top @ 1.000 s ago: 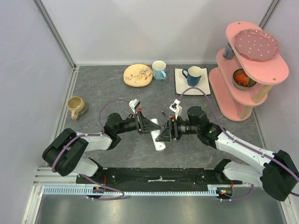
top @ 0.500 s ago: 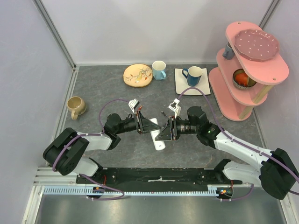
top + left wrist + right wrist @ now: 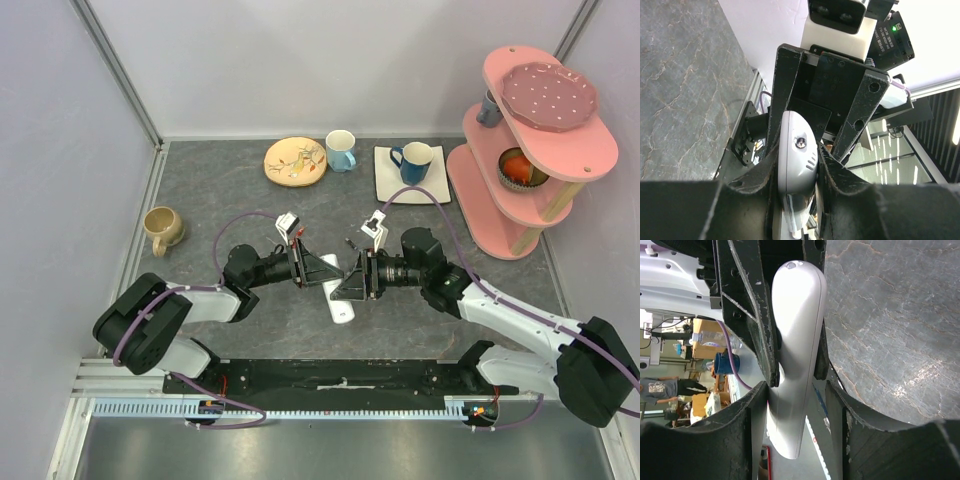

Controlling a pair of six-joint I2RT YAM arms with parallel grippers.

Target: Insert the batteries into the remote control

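Note:
The white remote control (image 3: 338,300) is held off the table between the two arms, its long end hanging towards the near edge. My left gripper (image 3: 328,272) is shut on it; in the left wrist view both pads press the remote's rounded end (image 3: 797,165), which carries a small screw. My right gripper (image 3: 352,284) faces the left one. In the right wrist view the remote's smooth back (image 3: 797,340) lies between my right fingers (image 3: 756,410), with a gap on one side, so these jaws stand open around it. A small dark battery lies on the table behind the remote.
A beige mug (image 3: 162,229) stands at the left. A patterned plate (image 3: 296,161), a light blue mug (image 3: 340,150) and a dark blue mug (image 3: 413,158) on a white square plate stand at the back. A pink tiered shelf (image 3: 520,150) fills the right.
My right gripper has edged a little left, closer around the remote. The left gripper and the remote have hardly moved.

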